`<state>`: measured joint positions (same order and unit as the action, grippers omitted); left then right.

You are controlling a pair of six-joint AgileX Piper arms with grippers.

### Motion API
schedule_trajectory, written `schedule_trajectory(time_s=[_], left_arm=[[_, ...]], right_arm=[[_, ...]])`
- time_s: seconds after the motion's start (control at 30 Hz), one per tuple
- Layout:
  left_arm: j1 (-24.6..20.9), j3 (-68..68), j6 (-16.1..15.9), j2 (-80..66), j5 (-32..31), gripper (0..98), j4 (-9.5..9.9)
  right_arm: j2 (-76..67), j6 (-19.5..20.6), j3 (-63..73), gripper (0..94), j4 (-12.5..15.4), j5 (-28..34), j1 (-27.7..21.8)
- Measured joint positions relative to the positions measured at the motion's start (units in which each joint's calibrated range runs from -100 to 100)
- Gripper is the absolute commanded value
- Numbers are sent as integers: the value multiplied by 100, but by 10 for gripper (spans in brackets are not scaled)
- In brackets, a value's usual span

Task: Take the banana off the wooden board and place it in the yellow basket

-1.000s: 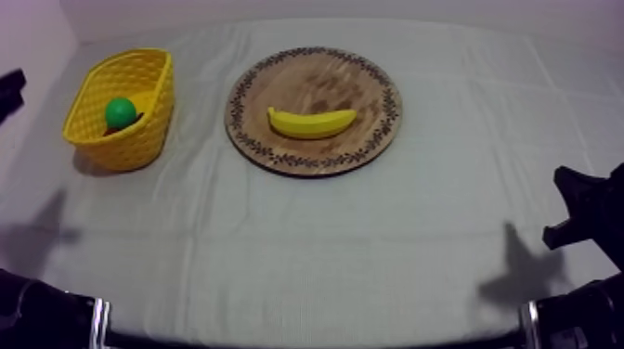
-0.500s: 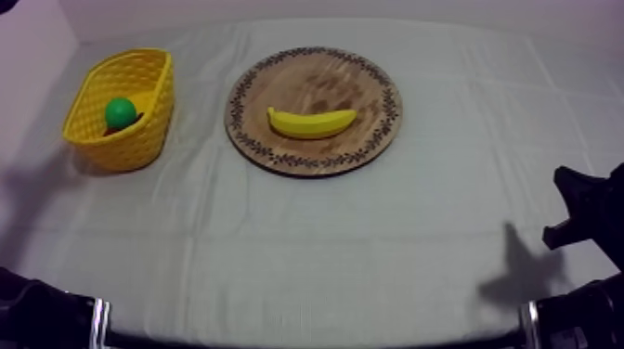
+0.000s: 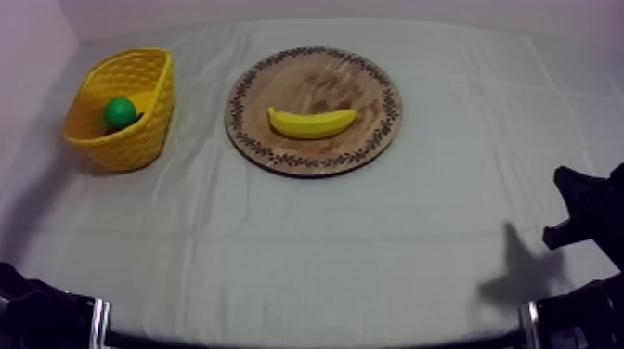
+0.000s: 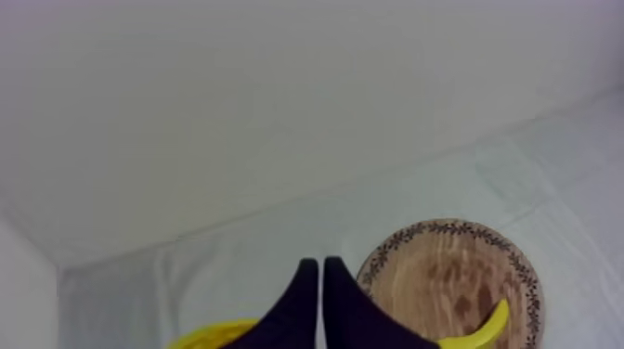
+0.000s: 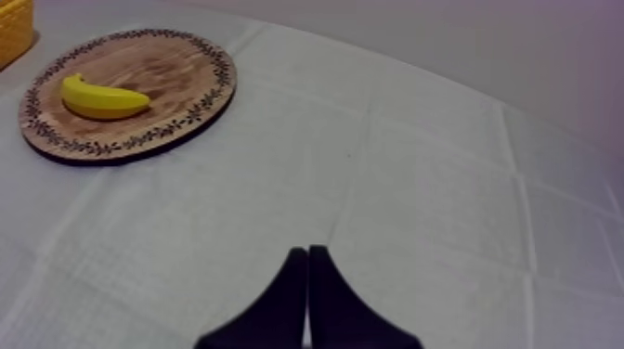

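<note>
While the banana [image 3: 312, 122] lies on the board [image 3: 316, 79], the left end effector [image 4: 321, 269] and right end effector [image 5: 307, 252] are each pressed together.

Banana [image 3: 312, 122] lies on board [image 3: 316, 79], crosswise near its middle. Board sits mid-desk [image 3: 325, 251], toward the far edge. Basket [image 3: 130, 148] stands left of board, apart from it. One round fruit [image 3: 120, 112] inside basket.

Green round fruit [image 3: 120, 112], grey-white cloth [image 3: 306, 241]
</note>
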<state>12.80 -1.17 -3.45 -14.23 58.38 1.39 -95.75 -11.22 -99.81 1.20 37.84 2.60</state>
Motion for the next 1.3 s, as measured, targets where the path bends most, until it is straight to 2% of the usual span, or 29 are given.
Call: schedule_trajectory(time_s=[0.37,0.53,0.8,1.03,1.17,1.23,1.3], left_arm=[[622,1560,-614,1405,743,0,30],[877,1832,-1006,1895,1039,0,106],[1201,1930,-1554,2513,1495,0,74],[1405,2121,-1724,3106,1551,0,78],[1514,2188,-1735,3386,1696,5,186],[1552,2189,-1751,3465,1753,60,204],[1555,2211,-1782,3508,1831,212,232]], right_arm=[[0,0,0,3,0,-8,0],[0,0,0,3,0,-8,0],[0,0,0,3,0,-8,0],[0,0,0,3,0,-8,0],[0,0,0,3,0,-8,0],[0,0,0,3,0,-8,0],[0,0,0,3,0,-8,0]])
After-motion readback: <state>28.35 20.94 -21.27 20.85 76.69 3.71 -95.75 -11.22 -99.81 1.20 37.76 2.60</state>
